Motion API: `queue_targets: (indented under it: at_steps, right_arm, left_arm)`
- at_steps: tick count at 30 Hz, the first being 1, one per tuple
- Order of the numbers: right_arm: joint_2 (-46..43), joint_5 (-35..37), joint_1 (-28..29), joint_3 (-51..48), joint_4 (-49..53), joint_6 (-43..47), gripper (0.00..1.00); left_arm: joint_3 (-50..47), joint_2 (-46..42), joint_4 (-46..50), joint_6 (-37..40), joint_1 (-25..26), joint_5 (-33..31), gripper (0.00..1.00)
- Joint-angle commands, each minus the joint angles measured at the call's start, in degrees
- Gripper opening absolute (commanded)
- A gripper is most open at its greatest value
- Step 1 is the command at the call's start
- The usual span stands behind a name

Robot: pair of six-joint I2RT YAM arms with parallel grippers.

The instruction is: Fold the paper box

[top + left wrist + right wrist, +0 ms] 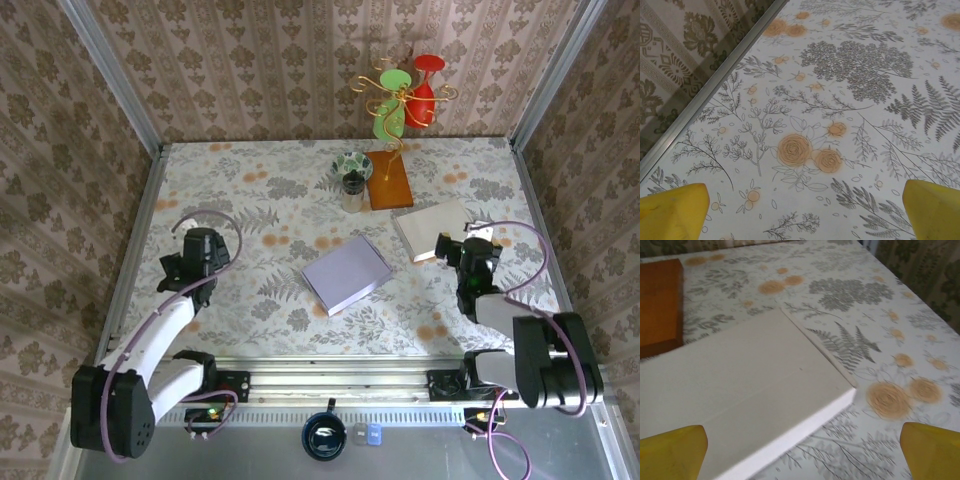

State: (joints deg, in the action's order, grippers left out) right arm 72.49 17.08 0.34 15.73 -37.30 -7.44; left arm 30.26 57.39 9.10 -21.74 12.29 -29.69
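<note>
A flat lavender paper box (346, 274) lies in the middle of the flowered table, apart from both arms. My left gripper (200, 246) hovers over bare tablecloth to its left, open; its yellow fingertips (675, 212) stand wide apart with nothing between them, and the gripper (805, 212) faces the left wall rail. My right gripper (462, 250) is open at the near corner of a flat cream-white box (430, 228). In the right wrist view that white box (740, 380) lies just ahead of the open gripper (802, 452), untouched.
A wooden base (389, 180) with a gold wire stand holding a red and a green glass stands at the back, its edge in the right wrist view too (657, 305). A small patterned cup (352, 170) sits beside it. Metal rails (710, 90) and walls bound the table.
</note>
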Motion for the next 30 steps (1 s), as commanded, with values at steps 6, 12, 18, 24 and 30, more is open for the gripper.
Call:
queue_targets:
  at_steps: [6,12,18,24,30]
  right_arm:
    - [13.64,-8.1,-0.78,3.8,-16.84,1.43,1.0]
    - [15.13,-4.47,2.11,6.86,-12.89,3.97,1.0]
    - [15.27,-3.64,2.55,6.6,-13.86,4.28,1.0]
    - [15.1,-3.81,2.56,6.69,-13.48,4.21,1.0]
    - [15.25,-3.82,2.56,6.69,-13.45,4.19,1.0]
  left_arm:
    - [2.69,7.07,-10.51,7.86,-4.41,5.88,1.0]
    - [-0.13,11.48,-24.02,18.08,-6.49,9.55,1.0]
    - [-6.48,15.85,-36.93,18.96,-7.02,10.73,1.0]
    - [-7.0,17.54,-41.17,20.99,-8.26,15.4,1.0]
    - [-7.74,23.3,-52.77,23.64,-9.04,19.13,1.0]
